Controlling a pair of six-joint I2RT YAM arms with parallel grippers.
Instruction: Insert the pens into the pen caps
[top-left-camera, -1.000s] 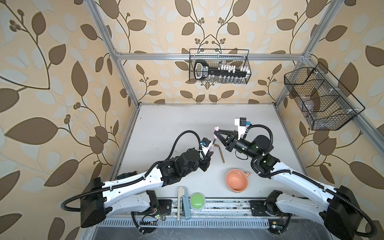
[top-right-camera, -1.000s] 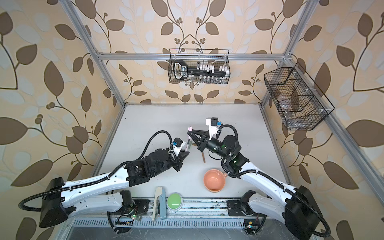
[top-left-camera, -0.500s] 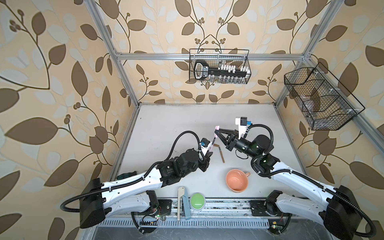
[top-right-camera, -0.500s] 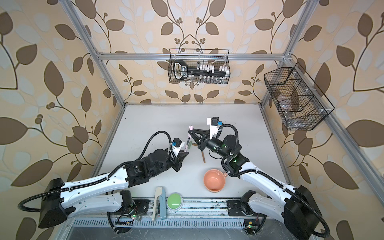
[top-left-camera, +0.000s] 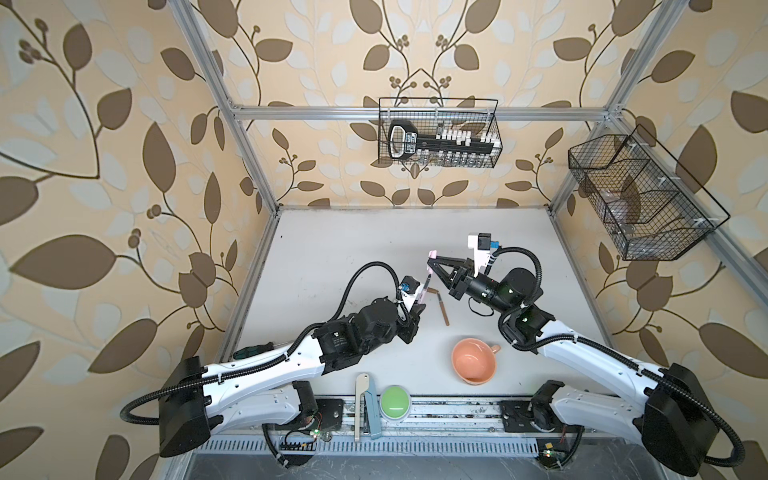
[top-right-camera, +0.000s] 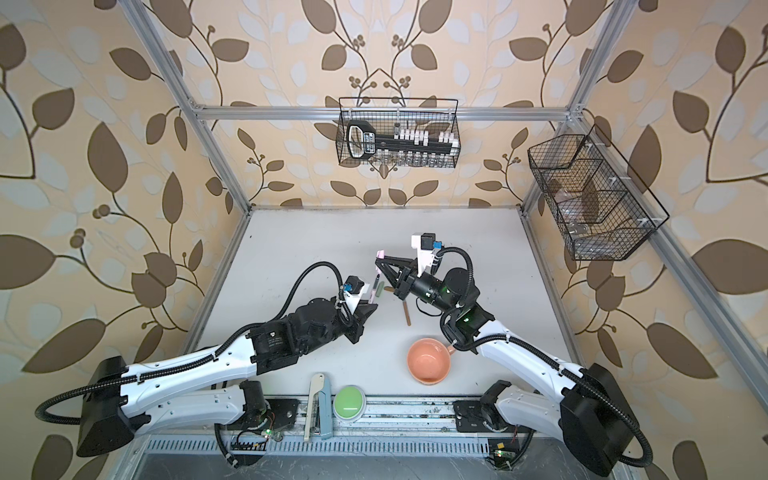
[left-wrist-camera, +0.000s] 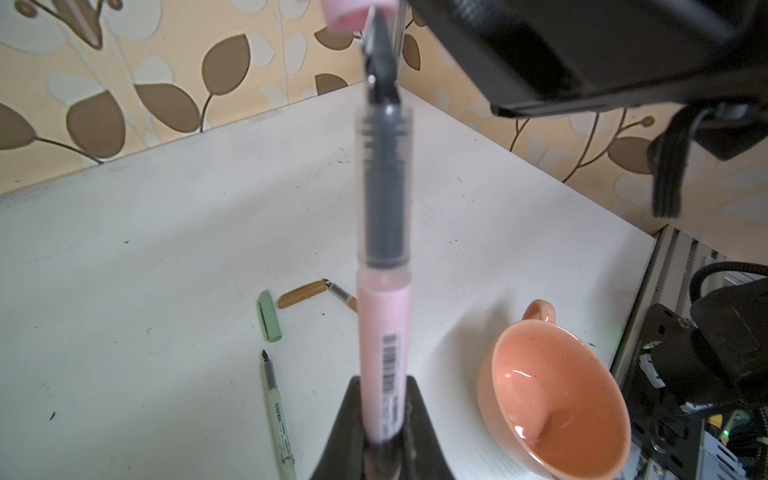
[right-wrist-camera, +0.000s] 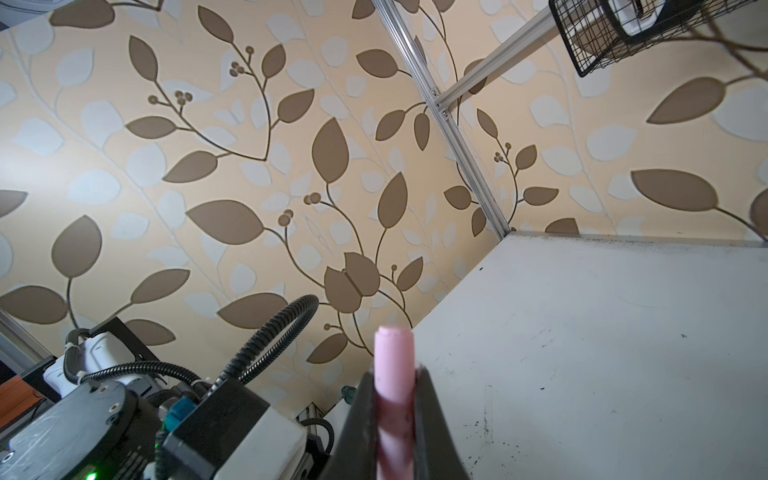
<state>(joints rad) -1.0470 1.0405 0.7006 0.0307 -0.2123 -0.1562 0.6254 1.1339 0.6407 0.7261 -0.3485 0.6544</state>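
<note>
My left gripper (left-wrist-camera: 382, 384) is shut on the lower end of the pale pink pen (left-wrist-camera: 384, 316), which stands upright with its dark tip up. That tip sits just under the pink cap (left-wrist-camera: 349, 12). My right gripper (right-wrist-camera: 395, 374) is shut on the pink cap (right-wrist-camera: 394, 349) and holds it in the air. In a top view the pink pen (top-left-camera: 424, 291) rises from the left gripper (top-left-camera: 417, 309) toward the pink cap (top-left-camera: 432, 253). On the table lie the green cap (left-wrist-camera: 270, 316), the tan cap (left-wrist-camera: 301, 294), the green pen (left-wrist-camera: 276, 411) and the tan pen (top-left-camera: 444, 309).
An orange cup (top-left-camera: 473, 360) stands on the table near the right arm. A green round lid (top-left-camera: 395, 401) and a white-and-blue tool (top-left-camera: 365, 399) sit at the front edge. A teal-handled tool (top-left-camera: 253, 351) lies by the left arm. Wire baskets (top-left-camera: 438, 139) hang on the walls.
The right gripper with the pink cap has crept very slightly toward the back. The left gripper and the pink pen have stayed almost still.
</note>
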